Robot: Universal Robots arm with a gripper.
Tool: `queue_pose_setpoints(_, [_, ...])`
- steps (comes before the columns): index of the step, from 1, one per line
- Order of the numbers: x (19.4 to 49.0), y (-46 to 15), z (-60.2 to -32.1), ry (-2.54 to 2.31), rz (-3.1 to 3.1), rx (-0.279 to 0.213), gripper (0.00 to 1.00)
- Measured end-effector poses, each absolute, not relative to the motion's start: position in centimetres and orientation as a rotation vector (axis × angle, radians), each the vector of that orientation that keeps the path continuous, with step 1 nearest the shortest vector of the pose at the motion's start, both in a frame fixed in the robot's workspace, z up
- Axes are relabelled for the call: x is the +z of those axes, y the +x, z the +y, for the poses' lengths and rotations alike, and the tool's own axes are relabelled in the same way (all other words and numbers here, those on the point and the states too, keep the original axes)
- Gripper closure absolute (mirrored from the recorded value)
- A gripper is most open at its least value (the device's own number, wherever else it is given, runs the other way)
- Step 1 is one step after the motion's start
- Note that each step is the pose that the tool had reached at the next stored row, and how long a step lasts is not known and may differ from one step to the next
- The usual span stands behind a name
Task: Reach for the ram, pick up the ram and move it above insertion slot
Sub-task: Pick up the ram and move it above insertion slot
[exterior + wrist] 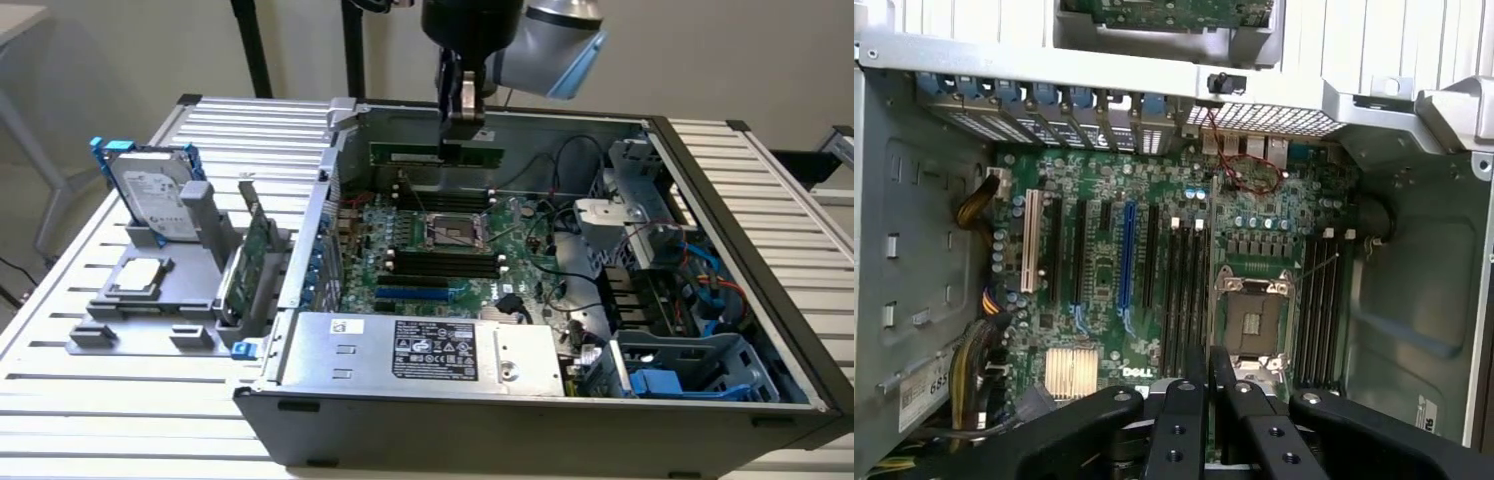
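The ram (438, 155) hangs lengthwise in the air over the far part of the open computer case (747, 250), a thin green stick pinched at its upper edge, level and well above the motherboard (447, 250). In the wrist view it appears edge-on as a thin line running from between the fingers out over the board, so its alignment can be judged there. Doing this step well likely means keeping the stick level and parallel to the long black memory slots (1182, 290), carrying it slowly so it does not swing in the grasp, and holding it high enough to clear the CPU socket (1254, 320) and the loose cables beside it; any tilt along the length would probably make a later seating bind at one end. The claw (463, 125) is nearly closed, its two fingers clenched on the ram near the middle of its top edge, touching nothing else. Below the claw lie the slots and the socket; beside them on the board are the blue expansion slot (1126, 260) and a white one, and nearer the exterior camera sits the power supply (420, 355).
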State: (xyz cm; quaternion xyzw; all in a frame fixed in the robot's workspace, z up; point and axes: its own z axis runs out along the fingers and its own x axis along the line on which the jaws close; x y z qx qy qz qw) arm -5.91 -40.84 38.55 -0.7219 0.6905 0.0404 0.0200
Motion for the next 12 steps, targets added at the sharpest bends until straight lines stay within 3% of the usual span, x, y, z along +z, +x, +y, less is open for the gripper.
queue_pose_setpoints(12, [38.31, -5.07, -40.13, -2.200, 2.175, 0.118, 0.87])
